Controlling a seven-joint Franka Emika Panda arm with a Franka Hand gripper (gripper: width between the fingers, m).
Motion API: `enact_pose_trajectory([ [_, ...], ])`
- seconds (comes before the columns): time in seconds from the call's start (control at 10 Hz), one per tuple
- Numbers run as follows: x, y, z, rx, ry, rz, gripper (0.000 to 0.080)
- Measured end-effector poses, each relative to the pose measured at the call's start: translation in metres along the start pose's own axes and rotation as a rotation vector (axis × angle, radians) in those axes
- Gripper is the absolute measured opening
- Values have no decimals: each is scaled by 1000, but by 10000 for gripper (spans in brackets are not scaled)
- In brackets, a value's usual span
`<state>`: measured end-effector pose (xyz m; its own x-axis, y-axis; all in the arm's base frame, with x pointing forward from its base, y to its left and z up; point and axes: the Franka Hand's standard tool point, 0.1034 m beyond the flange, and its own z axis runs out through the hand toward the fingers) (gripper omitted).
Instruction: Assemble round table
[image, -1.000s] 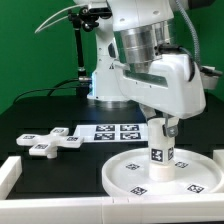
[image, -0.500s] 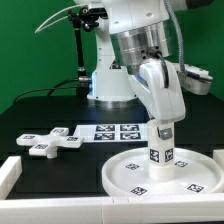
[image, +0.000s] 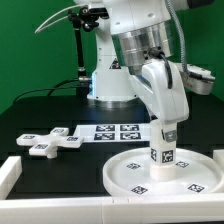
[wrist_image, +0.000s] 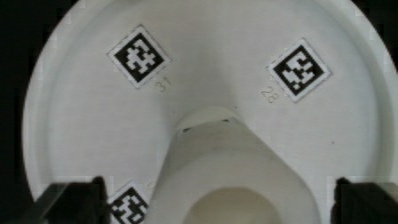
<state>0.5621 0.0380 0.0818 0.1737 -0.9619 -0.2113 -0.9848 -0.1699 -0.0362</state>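
The large round disc (image: 122, 182) lies flat at the front, towards the exterior view's right. The short post (image: 161, 155) stands upright on its middle. My gripper (image: 163, 132) points straight down around the post's top. In the wrist view the post (wrist_image: 240, 165) rises from the disc (wrist_image: 214, 60) between my dark fingers (wrist_image: 75, 205). A gap shows on each side of the post, so the gripper (wrist_image: 221, 206) is open. The cross-shaped foot piece (image: 50, 143) lies on the black table at the exterior view's left, apart from the gripper.
The marker board (image: 115, 131) lies flat behind the disc. A white raised border (image: 12, 172) runs along the table's front and left. The arm's base and a dark stand are at the back.
The wrist has turned about the upright post between one second and half a second ago. Since then it has hardly moved. The post has turned on the disc; the disc and foot piece stay in place.
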Motion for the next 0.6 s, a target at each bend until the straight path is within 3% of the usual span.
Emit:
enact_pose_trajectory([
  [0.6, 0, -1, 0, -1, 1, -503, 649],
])
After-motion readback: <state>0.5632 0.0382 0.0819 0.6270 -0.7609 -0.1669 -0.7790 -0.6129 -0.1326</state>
